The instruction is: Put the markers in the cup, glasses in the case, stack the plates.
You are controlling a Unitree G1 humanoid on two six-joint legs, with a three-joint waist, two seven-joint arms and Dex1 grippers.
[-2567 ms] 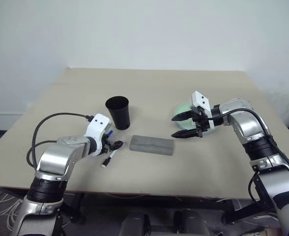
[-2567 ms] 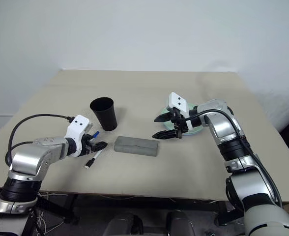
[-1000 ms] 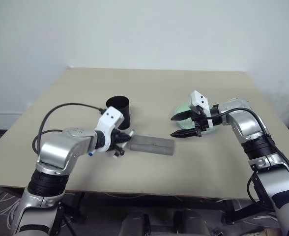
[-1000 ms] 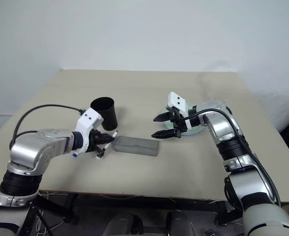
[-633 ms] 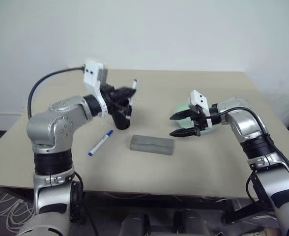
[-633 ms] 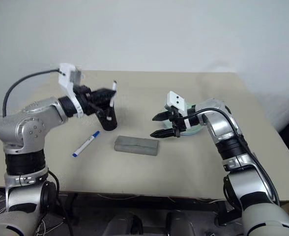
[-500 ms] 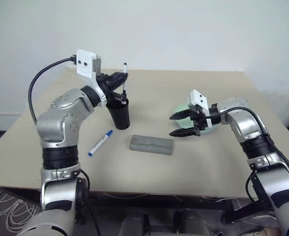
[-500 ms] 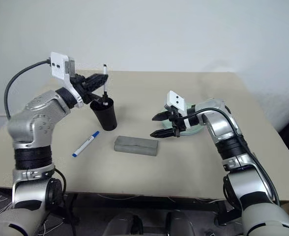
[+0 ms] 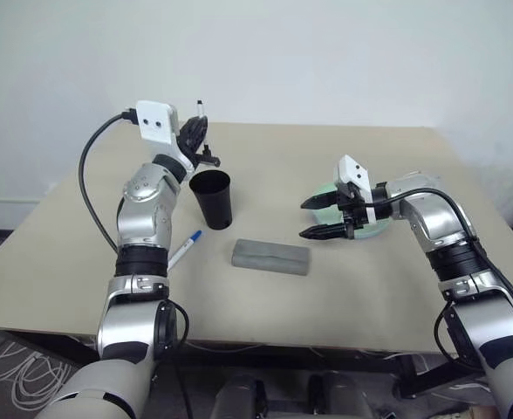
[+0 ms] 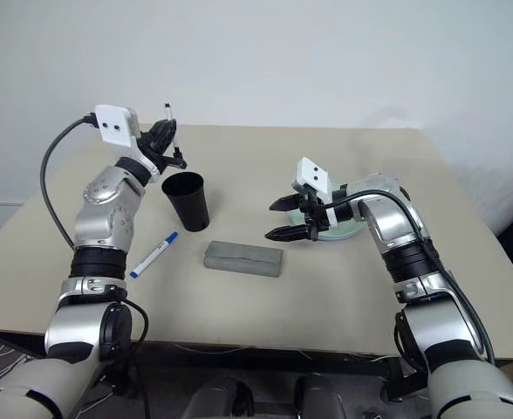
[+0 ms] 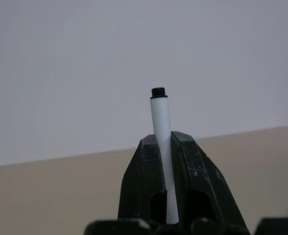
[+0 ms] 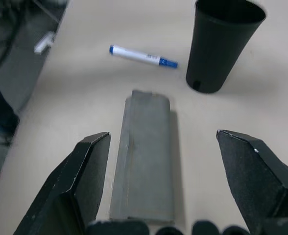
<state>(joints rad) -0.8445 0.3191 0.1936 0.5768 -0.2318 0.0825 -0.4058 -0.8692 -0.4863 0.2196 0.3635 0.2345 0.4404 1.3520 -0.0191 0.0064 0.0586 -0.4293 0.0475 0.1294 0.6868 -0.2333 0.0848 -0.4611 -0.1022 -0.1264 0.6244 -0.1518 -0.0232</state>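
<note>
One marker between left jaws.

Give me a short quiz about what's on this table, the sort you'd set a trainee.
1. True or false: the left claw is shut on a marker held above the cup.
2. Which lies closest to the blue marker? A the case; B the plates; C the right claw.
3. Fill in: the right claw is ____, hovering between the plates and the case.

Key
1. True: its fingers pinch the white barrel, dark end up.
2. A.
3. Open, holding nothing.
</note>
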